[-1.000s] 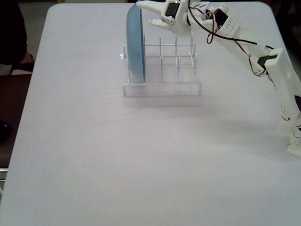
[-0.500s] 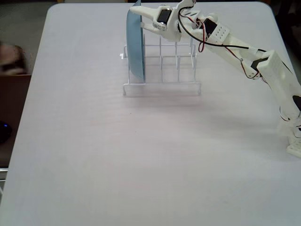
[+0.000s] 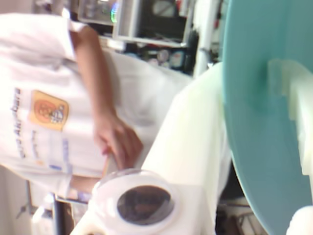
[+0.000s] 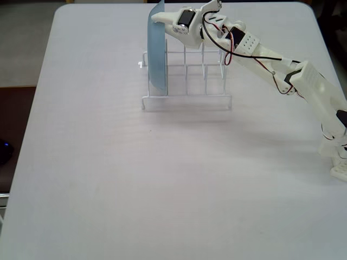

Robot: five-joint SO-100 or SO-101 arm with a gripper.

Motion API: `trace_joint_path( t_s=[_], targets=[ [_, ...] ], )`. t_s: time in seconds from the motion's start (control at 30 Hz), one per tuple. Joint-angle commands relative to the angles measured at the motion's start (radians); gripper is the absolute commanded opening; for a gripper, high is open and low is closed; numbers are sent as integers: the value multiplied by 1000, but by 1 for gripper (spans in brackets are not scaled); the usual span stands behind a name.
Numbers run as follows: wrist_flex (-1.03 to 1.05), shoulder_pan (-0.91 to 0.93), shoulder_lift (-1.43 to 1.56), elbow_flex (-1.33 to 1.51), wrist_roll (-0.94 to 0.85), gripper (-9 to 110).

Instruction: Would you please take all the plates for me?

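Right — pincer (image 4: 158, 18) at the top edge of the light blue plate (image 4: 156, 54).
Plate stands upright in the leftmost slot of the white wire rack (image 4: 187, 81) on the bench (image 4: 162, 179) — wrist view shows a finger (image 3: 188, 147) on each face of the plate (image 3: 264, 98), spread around it; actual pinch, can't tell.

- One light blue plate (image 4: 156, 51) shows. It is round and stands up on its edge.
- It sits in the left end slot of the white wire rack (image 4: 187, 81) in the fixed view.
- Up close, its blue face (image 3: 264, 88) fills the right side of the wrist view.
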Motion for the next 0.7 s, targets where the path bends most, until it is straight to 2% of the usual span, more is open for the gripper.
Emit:
trace_joint_path(
  t_s=[0.0, 0.33, 0.67],
  targets=[
    [9, 12, 44, -143, -49, 0],
    [29, 86, 272, -149, -238, -1],
    [61, 77, 468, -146, -330, -1]
  ],
)
